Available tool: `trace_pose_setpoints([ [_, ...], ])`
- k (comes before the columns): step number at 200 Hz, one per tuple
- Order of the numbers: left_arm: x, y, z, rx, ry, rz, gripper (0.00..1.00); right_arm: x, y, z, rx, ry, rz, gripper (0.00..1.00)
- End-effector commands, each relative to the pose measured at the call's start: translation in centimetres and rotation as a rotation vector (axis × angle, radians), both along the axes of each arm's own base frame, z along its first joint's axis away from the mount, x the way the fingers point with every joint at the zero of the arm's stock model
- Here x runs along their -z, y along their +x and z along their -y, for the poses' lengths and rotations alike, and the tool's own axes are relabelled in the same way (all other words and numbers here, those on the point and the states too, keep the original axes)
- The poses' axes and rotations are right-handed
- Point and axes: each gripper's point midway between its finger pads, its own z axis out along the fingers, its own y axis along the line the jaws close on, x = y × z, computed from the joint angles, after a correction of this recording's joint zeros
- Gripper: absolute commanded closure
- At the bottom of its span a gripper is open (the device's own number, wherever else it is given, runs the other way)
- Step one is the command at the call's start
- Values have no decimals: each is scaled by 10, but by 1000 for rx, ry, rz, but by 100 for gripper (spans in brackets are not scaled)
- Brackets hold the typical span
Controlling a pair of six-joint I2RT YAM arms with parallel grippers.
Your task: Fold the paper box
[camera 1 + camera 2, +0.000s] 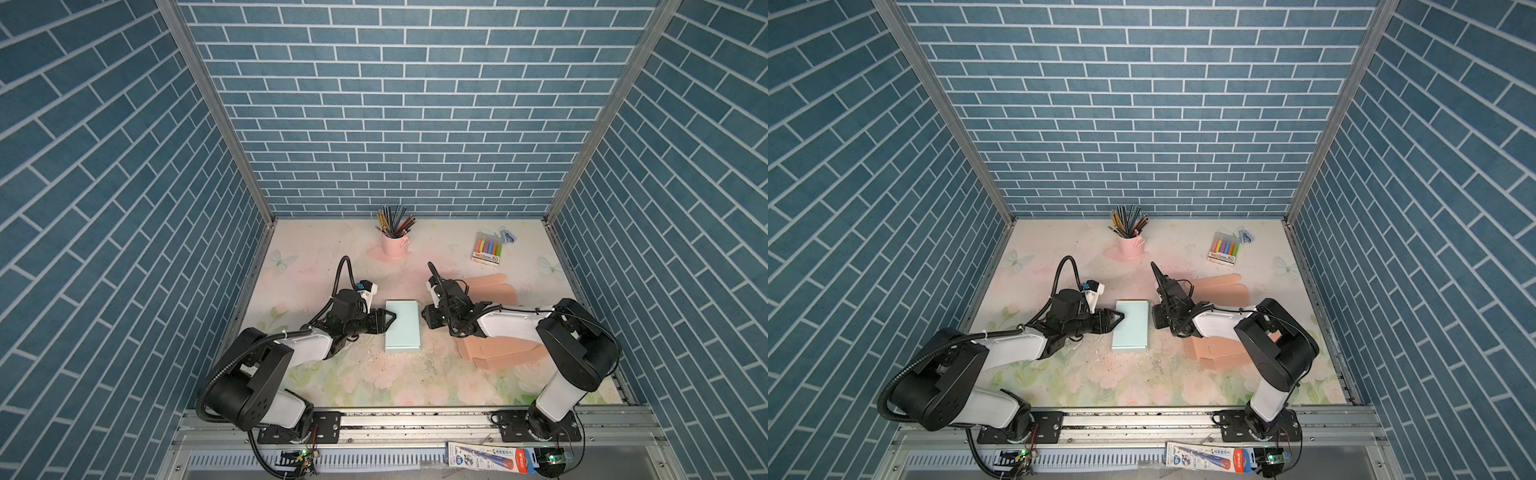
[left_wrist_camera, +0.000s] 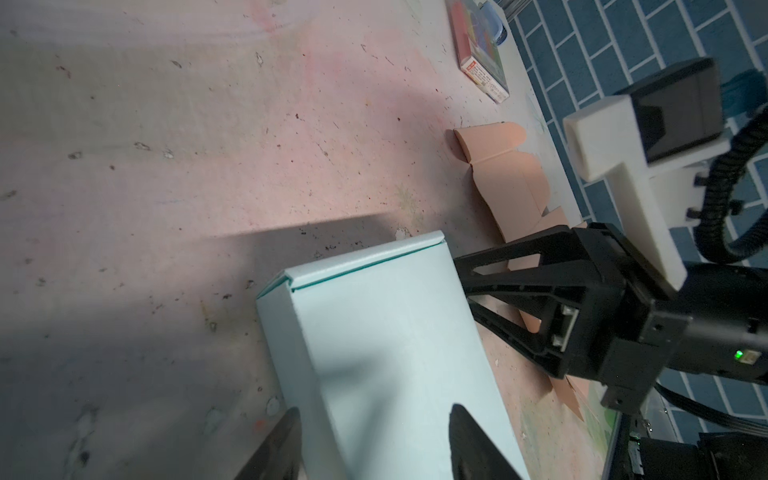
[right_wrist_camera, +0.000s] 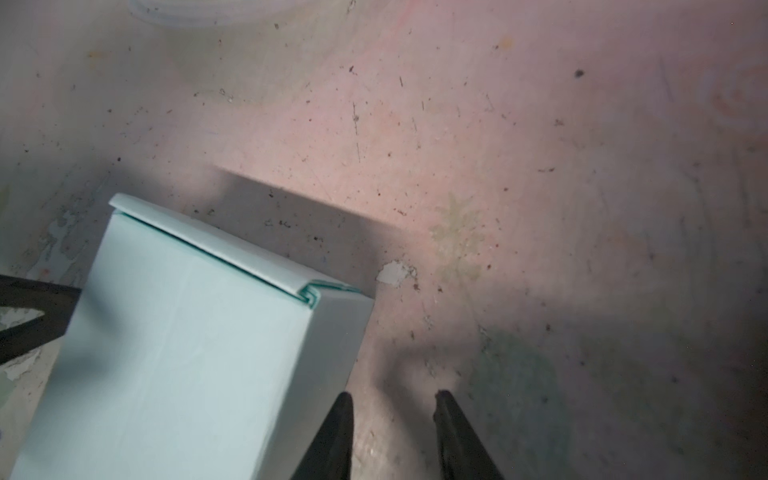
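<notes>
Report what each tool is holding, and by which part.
Nothing is held. The left tool is open, its jaws either side of a long edge of the paper box; the right tool is open beside it, empty.

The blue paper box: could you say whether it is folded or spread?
Folded: the blue paper box forms a closed block, flap tucked.

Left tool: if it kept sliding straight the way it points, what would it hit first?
The pale blue box: the left tool hangs with open jaws astride its long edge, so contact looks near-immediate, though height is hard to judge.
</notes>
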Motion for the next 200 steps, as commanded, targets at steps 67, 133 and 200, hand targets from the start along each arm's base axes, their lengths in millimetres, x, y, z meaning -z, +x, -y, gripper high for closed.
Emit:
trace_pose_setpoints([
  [67, -6, 9, 9, 23, -38, 27, 44, -1, 10, -20, -43, 17, 14, 66],
  [133, -7, 10, 12, 36, -46, 28, 46, -2, 1, -28, -59, 34, 1, 66],
  [200, -4, -1, -13, -16, -31, 24, 39, 2, -14, 9, 2, -38, -11, 65],
])
